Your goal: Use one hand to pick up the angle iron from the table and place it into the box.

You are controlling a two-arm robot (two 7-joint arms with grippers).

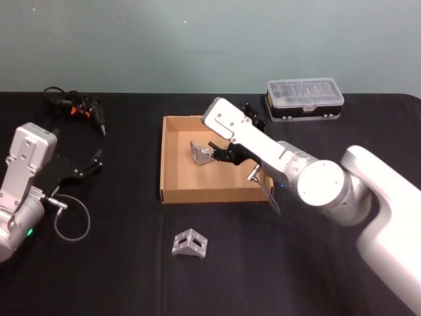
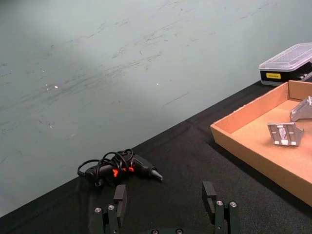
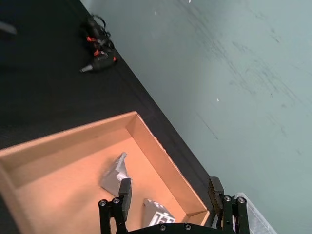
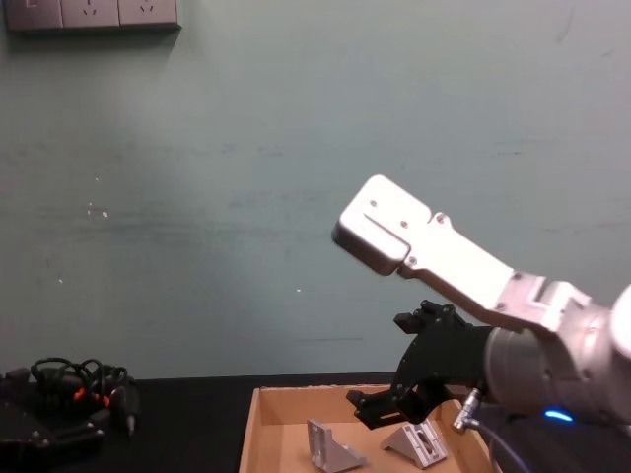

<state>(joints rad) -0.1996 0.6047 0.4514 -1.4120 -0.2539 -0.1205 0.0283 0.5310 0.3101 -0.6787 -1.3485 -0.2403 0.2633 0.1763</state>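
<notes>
Angle iron [image 1: 190, 243] lies on the table [image 1: 118, 276], well short of the right gripper [image 1: 218, 152], robot's side. Gripper's over the box [image 1: 197, 195], fingers apart, empty. Bracket [image 4: 330, 445] and second bracket [image 4: 419, 441] just under it. Left gripper [image 1: 94, 163] parked far left, fingers apart too.

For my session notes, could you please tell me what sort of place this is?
Likely a robotics lab bench: a black table against a teal wall, the right claw open over a cardboard box holding angle irons, the left claw idle on the left.
</notes>
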